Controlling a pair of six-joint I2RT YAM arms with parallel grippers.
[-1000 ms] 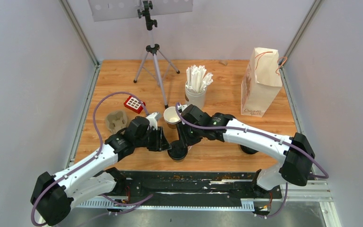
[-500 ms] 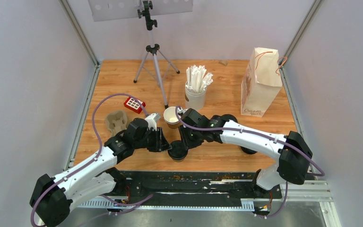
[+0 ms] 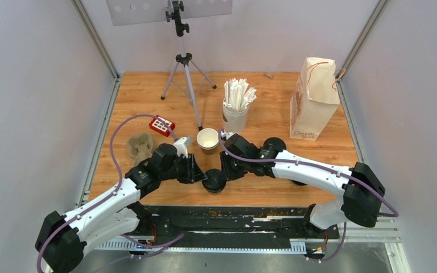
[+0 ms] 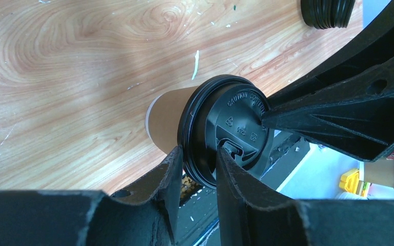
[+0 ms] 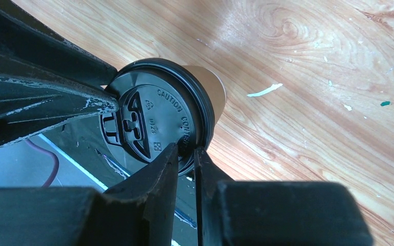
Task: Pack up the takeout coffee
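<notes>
we locate the takeout coffee [image 3: 214, 182] at the near centre of the wooden table [image 3: 262, 193]. it stands upright, long axis vertical, black lid [image 4: 225, 128] on top. the left gripper [image 4: 197, 154] reaches it from the left and the right gripper [image 5: 187, 151] from the right, so the cup sits directly between the two. each pincer lies level with the lid. the left jaws are set narrow and straddle the lid's rim, one finger on the cup side and one on the lid face. the right jaws are narrower and pinch the opposite rim. both arms are in contact, so neither is nearer.

just beyond stands an open paper cup [image 3: 207, 139] with no lid. the pulp cup carrier [image 3: 139, 146] lies to the far left, on the left arm's side. we judge that the left arm has the shorter path there. the paper bag [image 3: 313, 99] stands far right, well apart.
</notes>
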